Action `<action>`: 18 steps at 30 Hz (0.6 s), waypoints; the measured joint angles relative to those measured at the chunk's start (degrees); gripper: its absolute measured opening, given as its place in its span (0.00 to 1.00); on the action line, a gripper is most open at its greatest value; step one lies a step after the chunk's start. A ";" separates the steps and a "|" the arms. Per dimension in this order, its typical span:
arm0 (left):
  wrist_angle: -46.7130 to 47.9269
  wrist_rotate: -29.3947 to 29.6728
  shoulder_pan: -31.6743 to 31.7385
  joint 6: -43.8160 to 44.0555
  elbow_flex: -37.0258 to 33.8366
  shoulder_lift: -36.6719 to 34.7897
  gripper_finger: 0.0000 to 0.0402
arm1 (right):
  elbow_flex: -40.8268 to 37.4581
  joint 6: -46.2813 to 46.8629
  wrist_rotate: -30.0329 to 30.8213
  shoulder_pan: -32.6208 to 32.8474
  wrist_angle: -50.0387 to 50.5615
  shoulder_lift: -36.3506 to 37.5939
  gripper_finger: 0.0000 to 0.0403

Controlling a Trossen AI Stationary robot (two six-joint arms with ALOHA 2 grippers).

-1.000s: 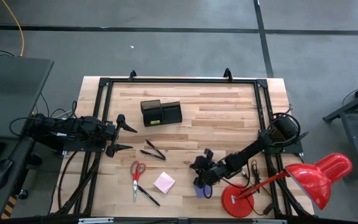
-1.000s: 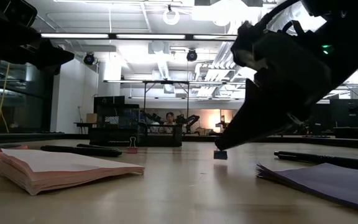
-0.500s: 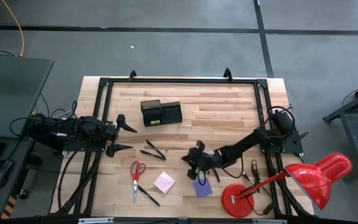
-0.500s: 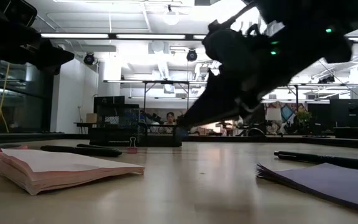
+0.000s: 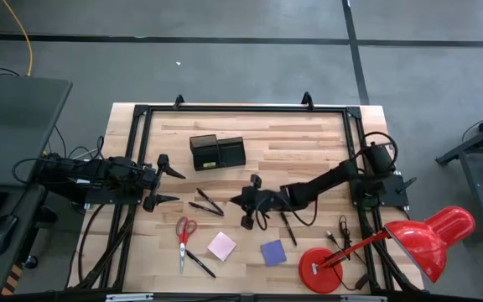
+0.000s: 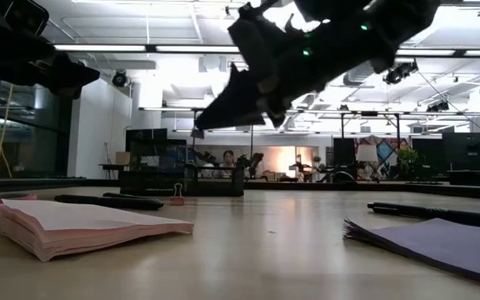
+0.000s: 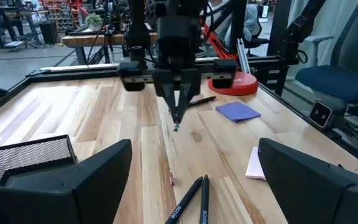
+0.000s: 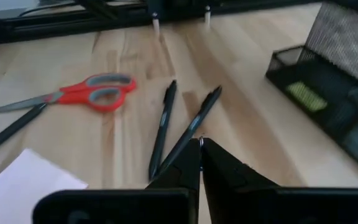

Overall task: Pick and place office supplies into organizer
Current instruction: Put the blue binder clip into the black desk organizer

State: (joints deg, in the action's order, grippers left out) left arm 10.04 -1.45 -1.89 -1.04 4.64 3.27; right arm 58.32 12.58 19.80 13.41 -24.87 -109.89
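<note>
Right gripper (image 5: 240,201): clenched, with a small blue item at its tips, above mid-table.
Pens (image 5: 207,204): at its nine o'clock.
Organizer (image 5: 217,153): at its eleven o'clock.
Left gripper (image 5: 174,185): released, waiting at table's left edge.

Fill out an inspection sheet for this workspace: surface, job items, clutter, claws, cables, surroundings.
Surface: wooden table, black frame around it.
Job's things: organizer at the back; scissors, pink pad, purple pad, pens loose on the wood.
Clutter: red lamp, base on the table's right front corner.
Claws: left claw open at the left edge; right claw shut, raised mid-table, a tiny blue bit at its tips.
Cables: black loops by the right arm's base.
Surroundings: grey floor, desk at left.
</note>
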 joint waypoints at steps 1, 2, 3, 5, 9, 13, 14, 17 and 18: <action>0.02 0.00 0.01 0.02 0.00 0.00 0.83 | 0.48 -0.99 -0.31 -0.59 0.27 0.00 0.00; 0.02 0.00 0.01 0.00 0.00 0.00 0.83 | 0.93 -1.93 -0.73 -1.23 0.33 0.00 0.00; 0.02 0.00 0.01 0.01 0.00 0.00 0.83 | 1.34 -2.53 -1.52 -1.95 0.33 0.00 0.00; 0.02 0.00 0.02 0.02 0.00 0.00 0.83 | 2.02 -3.65 -2.62 -3.38 0.27 0.00 0.00; 0.07 0.00 0.01 0.02 0.00 0.00 0.83 | 2.66 -4.12 -4.11 -6.28 0.38 0.00 0.00; 0.09 0.00 0.02 -0.08 0.00 0.00 0.83 | 2.82 -6.07 -7.18 -9.12 0.01 0.00 0.00; 0.09 0.00 0.00 -0.15 0.00 0.00 0.83 | 2.82 -6.17 -7.90 -9.82 0.01 0.00 0.00; 0.09 0.05 0.01 -0.20 0.00 0.00 0.83 | 2.82 -6.07 -10.54 -11.89 -0.83 0.00 0.00; 0.09 0.33 0.00 -0.20 0.00 0.00 0.83 | 2.82 -6.04 -11.15 -12.41 -1.33 0.00 0.00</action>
State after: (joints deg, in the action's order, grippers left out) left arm 10.13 -1.12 -1.89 -1.23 4.64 3.27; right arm 61.14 6.53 8.66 1.00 -26.20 -109.89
